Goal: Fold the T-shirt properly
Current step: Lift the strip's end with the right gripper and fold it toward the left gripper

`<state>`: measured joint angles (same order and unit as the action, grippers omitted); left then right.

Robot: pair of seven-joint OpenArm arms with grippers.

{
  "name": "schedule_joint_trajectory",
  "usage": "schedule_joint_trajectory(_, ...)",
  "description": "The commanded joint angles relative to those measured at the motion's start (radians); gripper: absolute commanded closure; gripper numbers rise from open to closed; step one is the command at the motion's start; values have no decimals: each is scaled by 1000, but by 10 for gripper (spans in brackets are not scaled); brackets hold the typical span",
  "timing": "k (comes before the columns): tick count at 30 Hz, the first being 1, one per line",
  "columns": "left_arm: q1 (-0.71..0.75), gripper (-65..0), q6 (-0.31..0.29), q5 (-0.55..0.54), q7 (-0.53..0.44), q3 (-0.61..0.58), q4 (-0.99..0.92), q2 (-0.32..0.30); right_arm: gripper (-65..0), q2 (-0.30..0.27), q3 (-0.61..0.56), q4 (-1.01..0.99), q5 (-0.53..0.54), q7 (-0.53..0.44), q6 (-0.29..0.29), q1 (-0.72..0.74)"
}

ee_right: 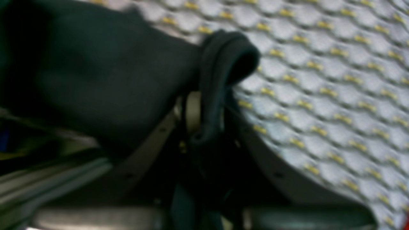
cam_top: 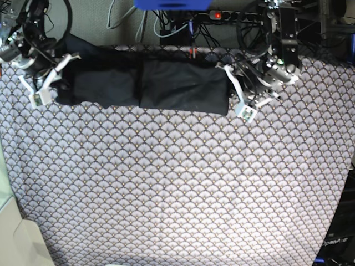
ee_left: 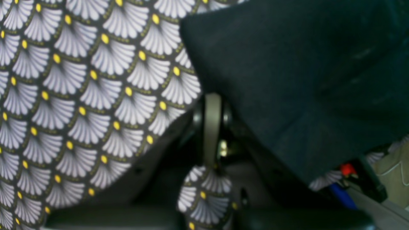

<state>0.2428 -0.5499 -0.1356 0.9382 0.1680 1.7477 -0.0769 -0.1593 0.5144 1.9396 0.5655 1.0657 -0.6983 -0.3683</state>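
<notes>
The black T-shirt [cam_top: 166, 86] lies as a long narrow band along the far edge of the table, stretched between both grippers. My left gripper [cam_top: 237, 91] is at its right end. In the left wrist view the jaws [ee_left: 212, 99] look closed at the edge of the shirt [ee_left: 303, 80], which lies beside them. My right gripper [cam_top: 51, 83] is at the shirt's left end. In the blurred right wrist view it [ee_right: 199, 108] is shut on a rolled hem of the shirt [ee_right: 111, 80]. No white tag shows.
The table is covered by a fan-patterned cloth [cam_top: 177, 183]. Just behind the shirt, past the far edge, lie cables and a power strip [cam_top: 233, 15]. A blue object [cam_top: 172, 4] sits at the top.
</notes>
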Motion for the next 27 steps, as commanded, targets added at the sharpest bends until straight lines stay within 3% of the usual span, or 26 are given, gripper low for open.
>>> schedule_joint_trajectory(1,-6,-5,-3,-14,-17,3,19,-2,0,-12,5,22,32,-9,0,4)
schedule_joint_trajectory(8,-18,-5,-5,-16,-12,115,19,-2,0,-30,5,27,193,110,0,68)
schedule_joint_trajectory(17,-7,-5,-5,-16,-18,144,31,-2,0,-32,6,40,445,284,0,131)
schedule_joint_trajectory(22,-7,-5,-5,-9,-18,144,31,-2,0,-4,-46,42,535,288,0,145)
schedule_joint_trajectory(27,-15,-5,-5,-9,-20,155,31,-8,0,25,-132,40,552,281,0,157)
